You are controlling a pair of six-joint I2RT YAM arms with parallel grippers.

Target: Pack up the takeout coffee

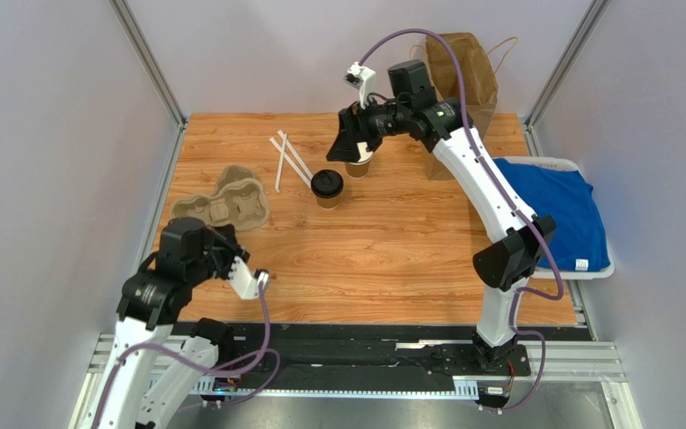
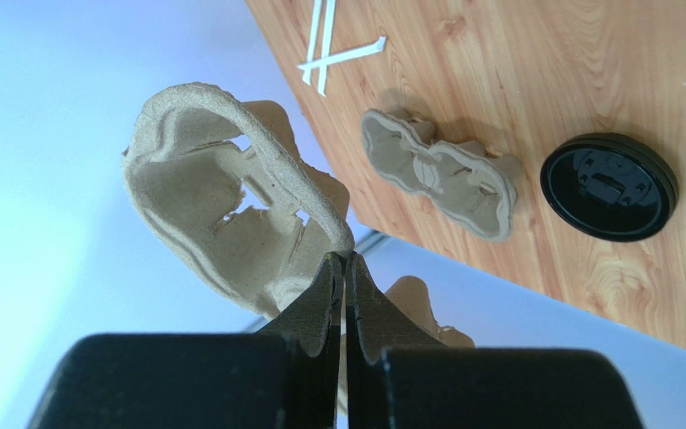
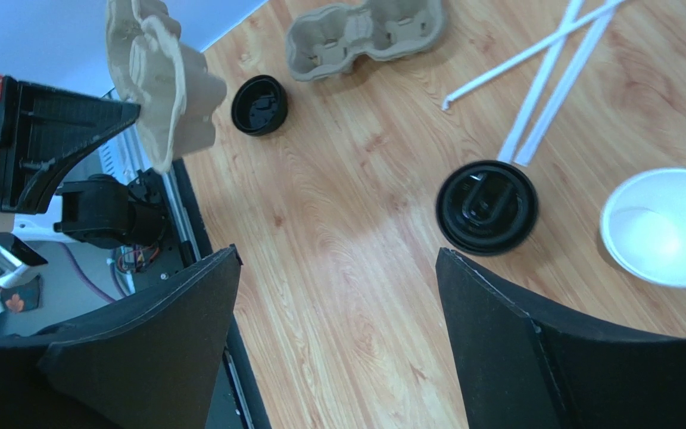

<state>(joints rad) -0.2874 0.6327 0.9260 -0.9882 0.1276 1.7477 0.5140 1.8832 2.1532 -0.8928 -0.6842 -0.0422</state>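
Right wrist | right gripper wide, near takeout coffee | left gripper pinching carrier rim

The wooden counter carries a lidded kraft coffee cup near its middle, with an open matching cup just beside it and crossed white straws to their left. A pulp cup carrier lies further left, with a loose black lid near it. A brown paper bag stands at the far right corner.
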